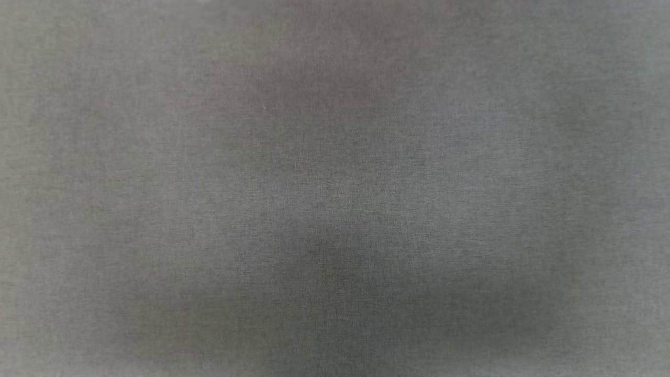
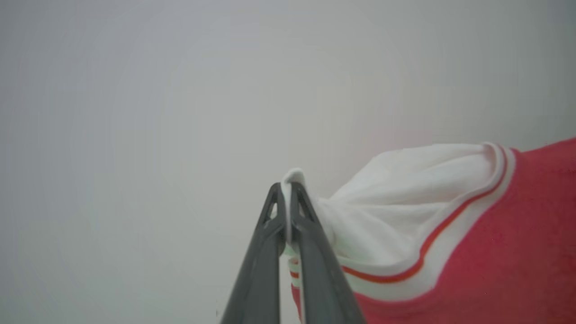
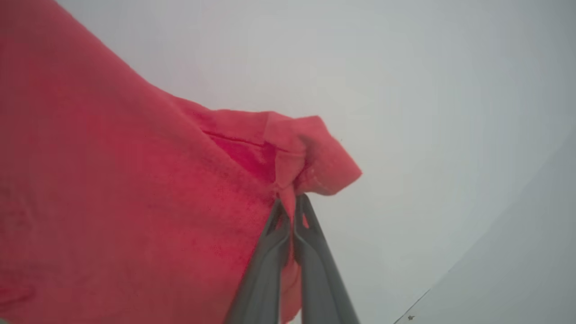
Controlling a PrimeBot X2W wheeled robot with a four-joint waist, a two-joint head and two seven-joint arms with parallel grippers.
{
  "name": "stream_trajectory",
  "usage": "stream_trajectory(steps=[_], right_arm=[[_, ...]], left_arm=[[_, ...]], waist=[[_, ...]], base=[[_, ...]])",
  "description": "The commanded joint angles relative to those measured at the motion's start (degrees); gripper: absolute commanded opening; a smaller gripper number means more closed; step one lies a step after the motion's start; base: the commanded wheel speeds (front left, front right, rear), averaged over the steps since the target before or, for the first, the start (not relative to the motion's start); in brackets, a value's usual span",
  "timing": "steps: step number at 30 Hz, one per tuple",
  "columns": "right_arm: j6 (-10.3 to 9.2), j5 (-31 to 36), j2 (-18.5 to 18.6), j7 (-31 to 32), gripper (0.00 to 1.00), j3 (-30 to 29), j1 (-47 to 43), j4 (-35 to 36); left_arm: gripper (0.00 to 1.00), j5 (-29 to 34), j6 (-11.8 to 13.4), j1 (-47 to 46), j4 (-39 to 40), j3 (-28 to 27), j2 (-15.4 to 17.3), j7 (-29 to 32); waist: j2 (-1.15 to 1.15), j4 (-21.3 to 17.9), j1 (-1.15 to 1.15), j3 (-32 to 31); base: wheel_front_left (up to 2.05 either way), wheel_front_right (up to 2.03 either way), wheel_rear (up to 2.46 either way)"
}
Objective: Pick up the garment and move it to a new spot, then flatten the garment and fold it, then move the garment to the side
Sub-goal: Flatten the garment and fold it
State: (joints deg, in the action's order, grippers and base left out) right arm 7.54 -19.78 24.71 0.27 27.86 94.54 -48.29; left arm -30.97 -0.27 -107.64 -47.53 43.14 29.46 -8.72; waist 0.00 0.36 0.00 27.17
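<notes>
I count one garment [image 2: 495, 252], a red jersey-style T-shirt, and two grippers on it, each with two dark fingers.

On the left wrist camera, the left gripper [image 2: 286, 186] has its fingers [image 2: 261, 270] pressed together, pinching a fold of the white short sleeve [image 2: 405, 193]. A little of that white cloth pokes out past the tips. From there the sleeve fans out to the right of that view and meets the red-and-white striped trim [image 2: 423, 256], with the red body of the shirt beyond it running off the right edge. Behind it all is a plain pale grey background.

On the right wrist camera, the right gripper [image 3: 292, 200] is likewise closed, its fingers [image 3: 265, 270] nipping a bunched red edge of the garment [image 3: 112, 180]. A small flap with a stitched hem folds over just above the tips. This camera gives me plain red cloth spreading across the left half of the view, where the left one gives me the white sleeve and stripes. At the lower right there is a slightly darker grey band [image 3: 517, 270] with a thin edge line; I cannot tell what it is.

The head camera gives me a grey, finely woven-looking surface [image 1: 335, 188] with soft darker patches, blurred.

So the shirt is held between both grippers, at the sleeve on the left and at a red edge on the right.
</notes>
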Motion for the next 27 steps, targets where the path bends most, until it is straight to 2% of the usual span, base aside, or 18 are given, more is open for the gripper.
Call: stream_trajectory(steps=[1, 2, 4, 8, 10, 14, 17, 20, 27], right_arm=[[-0.11, 1.45, -0.45, -1.75, 0.00, -0.21, 0.73, -1.23], [-0.11, 2.86, -0.98, -3.91, 0.00, -0.53, 1.73, -2.51], [-0.11, 5.50, -1.77, -6.79, 0.00, -0.96, 2.74, -5.33], [-0.11, 5.95, -4.67, -6.72, 0.00, 1.02, 0.42, -10.42], [-0.11, 4.69, -4.89, -5.54, 0.00, 3.03, -1.16, -11.98], [-0.11, -1.53, -4.77, -1.60, 0.00, 8.13, -7.10, -12.23], [-0.11, -6.78, -2.23, 1.63, 0.00, 11.37, -10.76, -10.00], [-0.11, -12.12, 0.52, 5.03, 0.00, 14.87, -15.31, -6.21], [-0.11, -23.01, 9.39, 11.62, 0.00, 21.20, -24.66, 7.37]], left_arm=[[0.00, 0.54, 0.67, -1.02, -0.80, -0.27, -0.21, -1.75], [0.00, 1.19, 1.10, -1.82, -1.24, -0.46, -0.58, -3.66], [0.00, 1.15, 0.37, -1.81, -2.24, -0.77, -1.76, -5.37], [0.00, 0.57, -3.21, 2.17, -5.60, 0.49, -3.03, -6.16], [0.00, -0.43, -4.70, 4.29, -7.65, 1.17, -3.90, -5.52], [0.00, -4.16, -6.75, 10.45, -10.89, 3.11, -5.54, -0.53], [0.00, -8.11, -7.08, 15.57, -9.58, 5.25, -6.23, 4.42], [0.00, -13.64, -7.11, 21.32, -4.41, 8.77, -4.73, 11.45], [0.00, -25.66, -7.14, 33.69, 11.14, 13.36, 3.46, 25.80]], waist=[[0.00, 0.16, 0.00, 0.97], [0.00, 0.31, 0.00, 1.46], [0.00, 0.70, 0.00, 2.25], [0.00, 1.66, 0.00, 2.67], [0.00, 2.29, 0.00, 2.60], [0.00, 3.75, 0.00, 1.66], [0.00, 4.88, 0.00, 0.66], [0.00, 5.87, 0.00, -0.60], [0.00, 7.07, 0.00, -3.51]], base=[[0.00, 0.00, 0.00], [0.00, 0.00, 0.00], [0.00, 0.00, 0.00], [0.00, 0.00, 0.00], [0.00, 0.00, 0.00], [0.00, 0.00, 0.00], [0.00, 0.00, 0.00], [0.00, 0.00, 0.00], [0.00, 0.00, 0.00]])
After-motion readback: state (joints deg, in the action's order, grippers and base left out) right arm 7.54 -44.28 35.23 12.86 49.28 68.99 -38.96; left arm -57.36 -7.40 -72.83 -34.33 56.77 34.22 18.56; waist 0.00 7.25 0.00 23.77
